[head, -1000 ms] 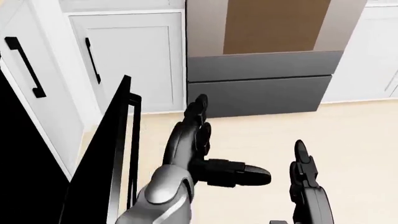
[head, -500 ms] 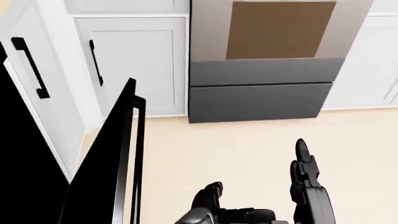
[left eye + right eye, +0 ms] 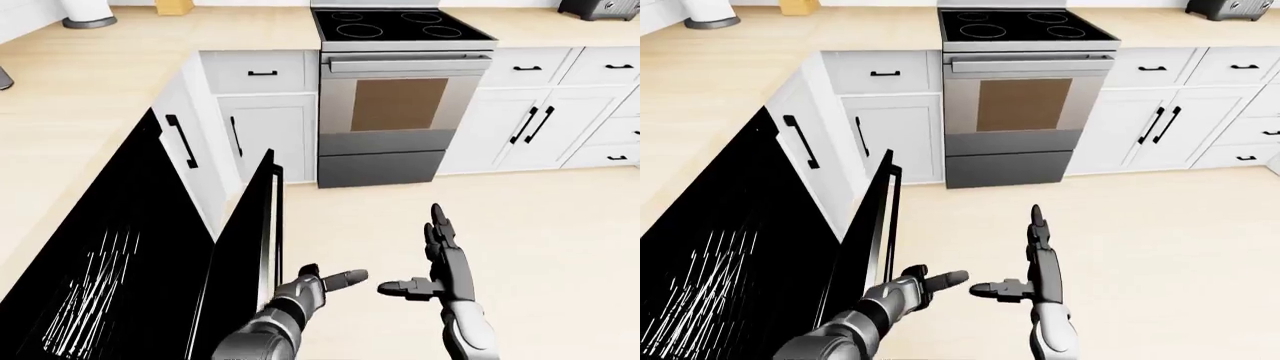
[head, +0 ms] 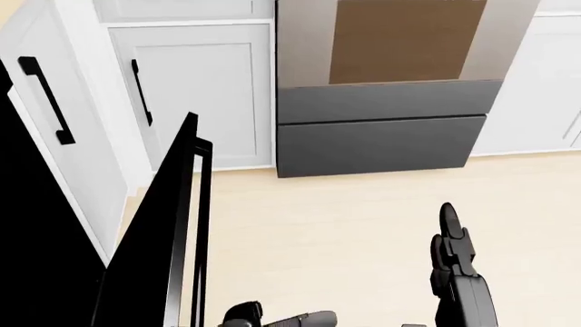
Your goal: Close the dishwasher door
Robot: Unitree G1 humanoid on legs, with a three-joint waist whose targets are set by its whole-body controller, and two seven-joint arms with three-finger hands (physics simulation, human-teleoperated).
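left hand [image 3: 318, 285] released, 6 o'clock, just beside door [image 3: 250, 247], no contact | right hand [image 3: 440, 262] released, 5 o'clock, idle | door ajar at 7–9 o'clock, dishwasher [image 3: 90, 285] interior showing | judged: palm flat high near door's top edge, push left steadily | oven [image 3: 395, 105] 12 o'clock, clear

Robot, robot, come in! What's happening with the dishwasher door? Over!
Both hands open: left hand, right hand, touching nothing. Dishwasher door partly open. Nothing blocking it.

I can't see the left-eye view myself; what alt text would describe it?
A black dishwasher door hangs partly open at the left of a white kitchen, with the left robot hand open beside its edge, not touching. The right robot hand is open over the pale wood floor; a steel oven stands beyond.
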